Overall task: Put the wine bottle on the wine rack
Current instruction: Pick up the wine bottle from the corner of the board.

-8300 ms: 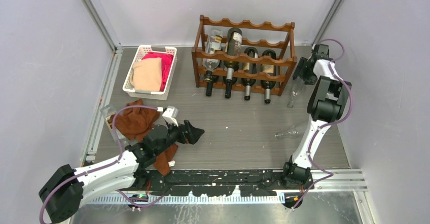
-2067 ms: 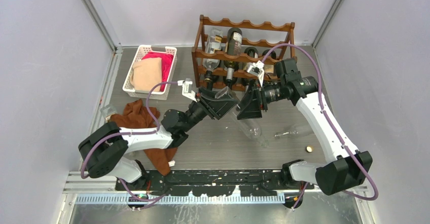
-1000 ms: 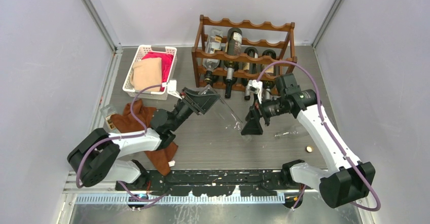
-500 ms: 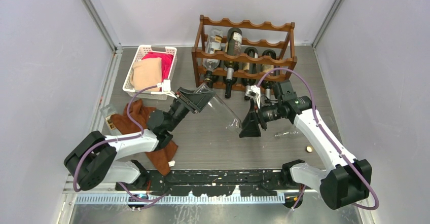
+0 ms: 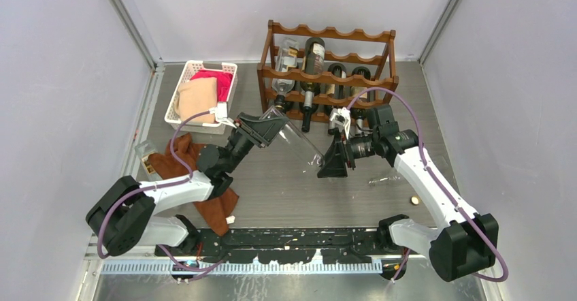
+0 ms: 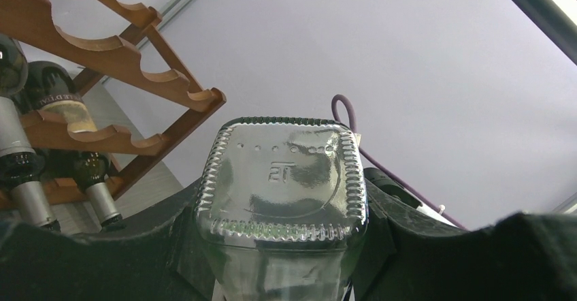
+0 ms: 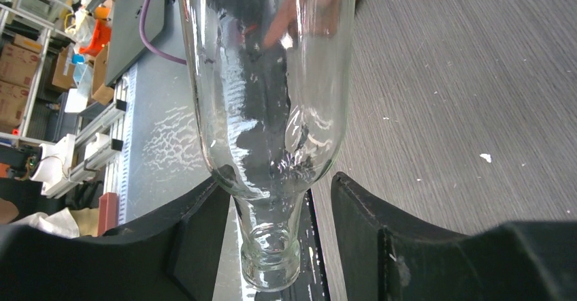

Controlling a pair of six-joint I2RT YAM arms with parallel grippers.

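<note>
Top external view, starting at the left: a white basket [image 5: 179, 105] of cloths sits toward the far side, and a brown cloth [image 5: 178, 161] lies nearer on the table [image 5: 286, 195]. Just right of these, the left claw [image 5: 264, 128] is clamped on the base end of the wine bottle [image 5: 299, 144]. The left wrist view confirms this, with the square glass base sitting snug between the dark fingers.

The clear, empty bottle appears to be held off the table. It slants from that base down toward the near right, in front of the wine rack [image 5: 326, 78] and well short of it.

At the bottle's neck end is the right claw [image 5: 331, 165]. In the right wrist view its fingers [image 7: 197, 246] flank the neck. One tip sits against the shoulder, while a gap shows beside the narrow neck. This claw is not yet pinching the glass.

Further right, another clear bottle [image 5: 388, 176] and a small cap [image 5: 414, 199] lie on the table.

The step in hand looks like a handover of the bottle, with the placing not yet begun. Next, the neck grip should be made firm before the left claw lets go. The bottle then has to be levelled and carried into a free pair of scallops. The top tier looks free toward the right. It should lie neck toward the near side, like the bottles already racked.
</note>
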